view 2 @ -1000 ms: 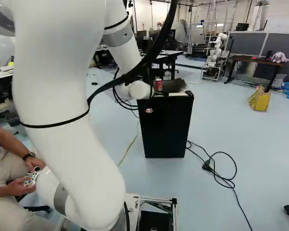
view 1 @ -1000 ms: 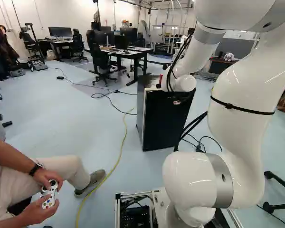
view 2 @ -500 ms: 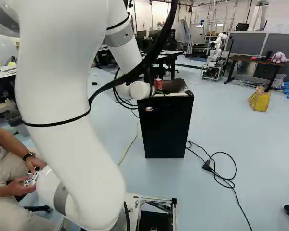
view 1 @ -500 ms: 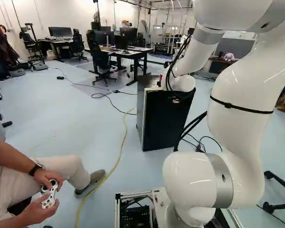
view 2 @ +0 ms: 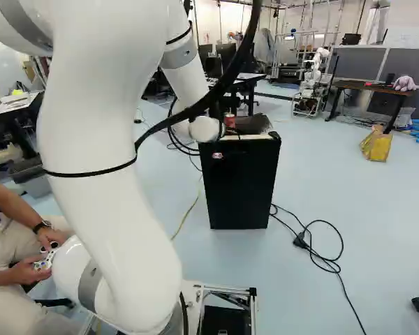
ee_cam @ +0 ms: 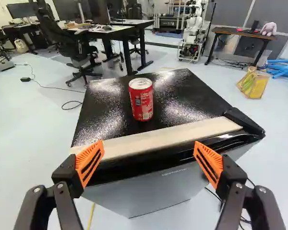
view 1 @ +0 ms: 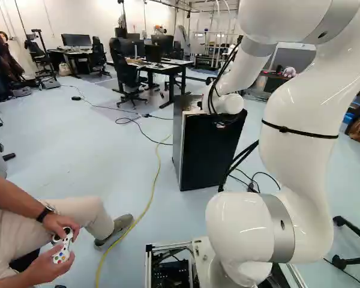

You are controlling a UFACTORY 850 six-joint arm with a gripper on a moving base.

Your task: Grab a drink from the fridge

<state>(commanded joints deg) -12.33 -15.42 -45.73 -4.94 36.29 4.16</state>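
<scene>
Soda can (ee_cam: 141,99), red with a silvery top, standing upright on the black top of a small fridge (ee_cam: 192,98), a little left of that top's middle. A pale strip (ee_cam: 163,138) runs along the top's near edge. The gripper (ee_cam: 149,153) has its two fingers spread wide, orange pads facing each other, with nothing held; the can stands ahead of them, out of their grasp. A white arm (view 2: 108,188) reaches forward from the near side toward the fridge. On the floor, a yellow cord (view 1: 153,186) trails left of the fridge and a black cable (view 2: 325,262) loops to its right. Beyond, to the left, are an office chair (ee_cam: 69,45) and a desk (ee_cam: 117,32); another robot (ee_cam: 194,28) stands far off, left of a pale purple plush toy (ee_cam: 269,28).
</scene>
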